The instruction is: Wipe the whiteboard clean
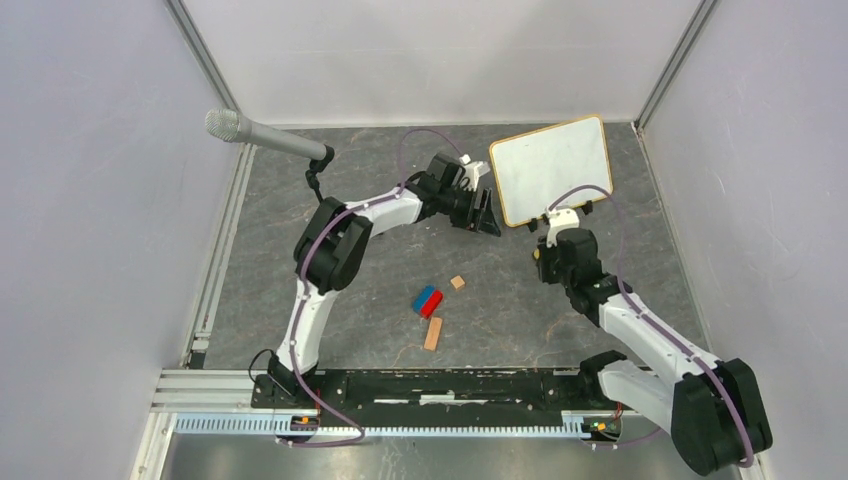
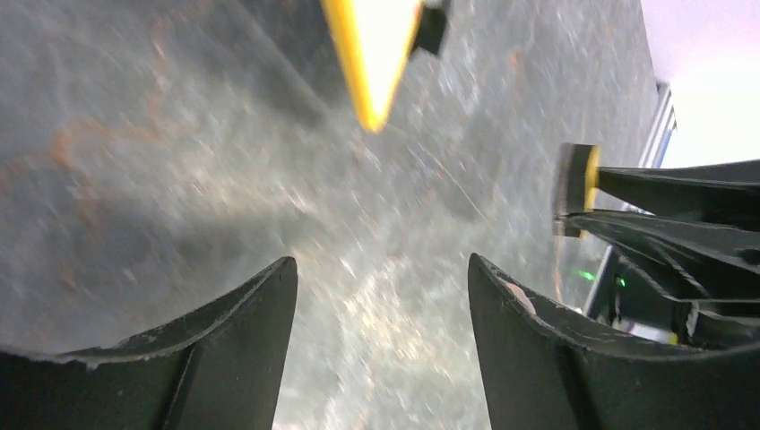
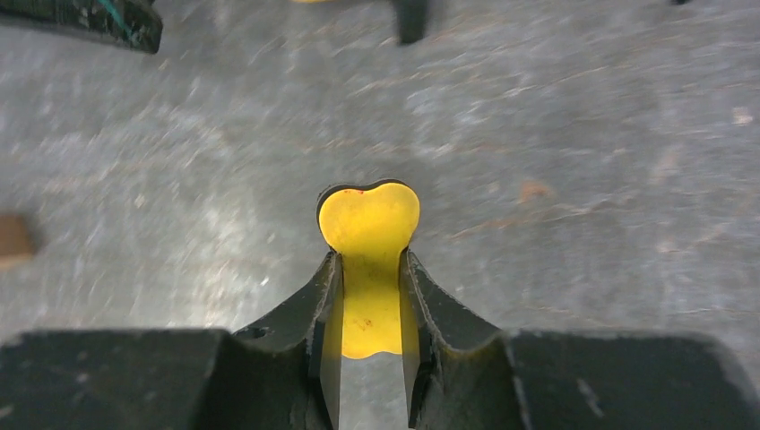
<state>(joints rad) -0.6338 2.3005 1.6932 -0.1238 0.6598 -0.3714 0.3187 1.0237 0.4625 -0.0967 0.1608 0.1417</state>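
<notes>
Left gripper [image 2: 381, 269] spread wide over the grey tabletop [image 2: 179, 179], right gripper [image 3: 369, 260] clamped tight on a small yellow heart-shaped piece [image 3: 369, 215], whiteboard [image 1: 552, 168] just beyond the right gripper, its near corner beside the left gripper's fingertips

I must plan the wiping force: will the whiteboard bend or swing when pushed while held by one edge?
Probably stiff: the whiteboard shows straight edges though no gripper grips it. Likely light, since it looks thin. A push far from the held edge may well pivot it.
</notes>
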